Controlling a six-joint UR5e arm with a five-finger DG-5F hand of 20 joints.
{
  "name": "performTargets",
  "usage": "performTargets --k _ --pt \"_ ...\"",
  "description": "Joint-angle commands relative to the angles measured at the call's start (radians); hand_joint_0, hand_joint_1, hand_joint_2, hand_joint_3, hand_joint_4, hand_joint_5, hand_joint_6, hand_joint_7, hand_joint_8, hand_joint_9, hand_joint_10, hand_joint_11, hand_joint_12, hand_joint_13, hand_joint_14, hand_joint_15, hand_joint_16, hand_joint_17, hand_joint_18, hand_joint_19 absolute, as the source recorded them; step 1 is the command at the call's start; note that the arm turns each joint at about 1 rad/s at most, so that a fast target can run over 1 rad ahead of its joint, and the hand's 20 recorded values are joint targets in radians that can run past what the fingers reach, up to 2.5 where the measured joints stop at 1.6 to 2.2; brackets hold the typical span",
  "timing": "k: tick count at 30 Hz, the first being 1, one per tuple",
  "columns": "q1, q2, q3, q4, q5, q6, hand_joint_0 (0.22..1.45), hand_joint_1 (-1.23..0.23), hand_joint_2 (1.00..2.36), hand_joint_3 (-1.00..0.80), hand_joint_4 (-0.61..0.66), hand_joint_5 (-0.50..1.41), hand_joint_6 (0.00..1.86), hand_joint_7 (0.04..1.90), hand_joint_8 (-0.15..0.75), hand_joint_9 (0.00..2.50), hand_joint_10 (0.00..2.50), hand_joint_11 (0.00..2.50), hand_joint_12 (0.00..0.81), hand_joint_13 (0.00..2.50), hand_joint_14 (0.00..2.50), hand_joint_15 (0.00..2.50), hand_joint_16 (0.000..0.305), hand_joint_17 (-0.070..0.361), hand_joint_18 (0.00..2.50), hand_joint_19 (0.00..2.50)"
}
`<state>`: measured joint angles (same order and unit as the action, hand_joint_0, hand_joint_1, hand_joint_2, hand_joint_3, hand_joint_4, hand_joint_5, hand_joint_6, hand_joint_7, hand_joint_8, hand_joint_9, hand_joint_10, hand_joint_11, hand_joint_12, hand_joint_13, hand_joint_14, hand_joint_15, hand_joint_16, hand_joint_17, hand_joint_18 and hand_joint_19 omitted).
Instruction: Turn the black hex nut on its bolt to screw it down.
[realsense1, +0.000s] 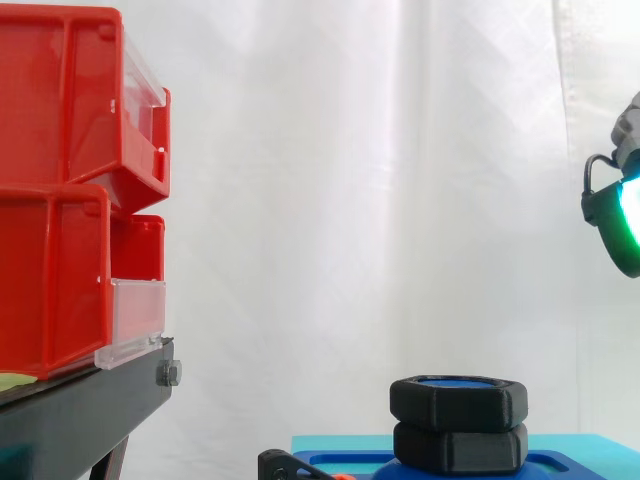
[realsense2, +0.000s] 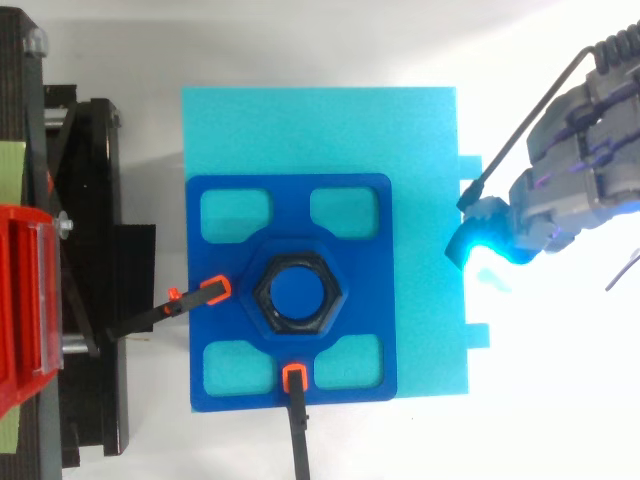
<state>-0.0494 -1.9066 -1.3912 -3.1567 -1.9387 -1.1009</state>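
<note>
A black hex nut (realsense1: 458, 400) sits at the top of a blue bolt (realsense2: 298, 292), directly above a second black nut (realsense1: 460, 447). From above, the nut ring (realsense2: 265, 296) lies in the middle of a blue fixture plate (realsense2: 290, 200). My hand (realsense2: 570, 190) hovers to the right of the plate, over the right edge of the cyan foam base (realsense2: 300, 130), well apart from the nut. Its fingers are relaxed and hold nothing, and one fingertip (realsense2: 478, 243) glows cyan. In the side view the hand (realsense1: 622, 225) hangs high at the right edge, above nut level.
Two black clamps with orange tips (realsense2: 213, 290) (realsense2: 294, 378) hold the plate at its left and front sides. Red bins (realsense1: 60, 200) stand on a black stand (realsense1: 80, 410) at the left. White curtain lies behind.
</note>
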Motion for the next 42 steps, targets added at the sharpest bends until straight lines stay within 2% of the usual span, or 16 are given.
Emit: performTargets --k 1,2,6,10,16,18,19,21,27,31,36,42 --pt "0.000 0.000 0.000 0.000 0.037 0.342 0.51 -0.54 1.00 -0.50 0.23 -0.14 0.50 0.77 0.294 0.97 0.01 0.25 0.331 0.86 0.01 0.23 0.041 0.093 0.77 0.39" --pt "0.000 0.000 0.000 0.000 0.060 0.432 0.51 -0.54 1.00 -0.50 0.23 -0.14 0.50 0.76 0.291 0.97 0.01 0.23 0.329 0.86 0.01 0.22 0.041 0.093 0.76 0.39" --pt "0.000 0.000 0.000 0.000 0.104 0.566 0.51 -0.55 1.00 -0.50 0.22 -0.15 0.50 0.66 0.284 0.90 0.00 0.08 0.326 0.80 0.00 0.15 0.043 0.097 0.75 0.37" --pt "0.000 0.000 0.000 -0.002 0.110 0.602 0.51 -0.55 1.00 -0.50 0.17 -0.17 0.50 0.59 0.271 0.82 0.00 0.00 0.308 0.71 0.00 0.07 0.042 0.094 0.68 0.35" --pt "0.000 0.000 0.000 -0.002 0.110 0.605 0.49 -0.53 1.00 -0.50 0.18 -0.18 0.50 0.53 0.254 0.69 0.00 0.00 0.301 0.53 0.00 0.00 0.042 0.094 0.52 0.24" --pt "0.002 0.000 0.000 -0.002 0.112 0.604 0.47 -0.53 1.00 -0.50 0.19 -0.20 0.50 0.50 0.241 0.51 0.00 0.00 0.305 0.34 0.00 0.00 0.043 0.097 0.32 0.12" --pt "0.002 0.000 0.000 -0.002 0.110 0.604 0.47 -0.53 1.00 -0.50 0.19 -0.20 0.50 0.50 0.241 0.51 0.00 0.00 0.306 0.34 0.00 0.00 0.043 0.097 0.32 0.12" --pt "0.002 0.000 0.000 -0.002 0.110 0.604 0.46 -0.53 1.00 -0.50 0.21 -0.21 0.50 0.50 0.229 0.36 0.00 0.00 0.315 0.21 0.00 0.00 0.045 0.102 0.16 0.04" --pt "0.002 0.000 0.000 0.001 0.112 0.592 0.44 -0.46 1.00 -0.50 0.20 -0.24 0.50 0.50 0.212 0.15 0.00 0.00 0.331 0.03 0.00 0.00 0.050 0.112 0.01 0.04" --pt "0.002 0.000 0.000 0.001 0.112 0.590 0.43 -0.41 1.00 -0.50 0.13 -0.26 0.50 0.50 0.208 0.02 0.00 0.00 0.342 0.00 0.00 0.00 0.053 0.118 0.00 0.07" --pt "0.000 0.000 0.000 0.003 0.112 0.590 0.43 -0.40 1.00 -0.50 0.04 -0.27 0.50 0.50 0.190 0.00 0.00 0.00 0.342 0.00 0.00 0.00 0.054 0.120 0.00 0.04" --pt "0.002 0.000 0.000 0.003 0.112 0.590 0.42 -0.39 1.00 -0.50 0.00 -0.29 0.50 0.50 0.191 0.00 0.00 0.00 0.356 0.00 0.00 0.00 0.056 0.127 0.00 0.02"
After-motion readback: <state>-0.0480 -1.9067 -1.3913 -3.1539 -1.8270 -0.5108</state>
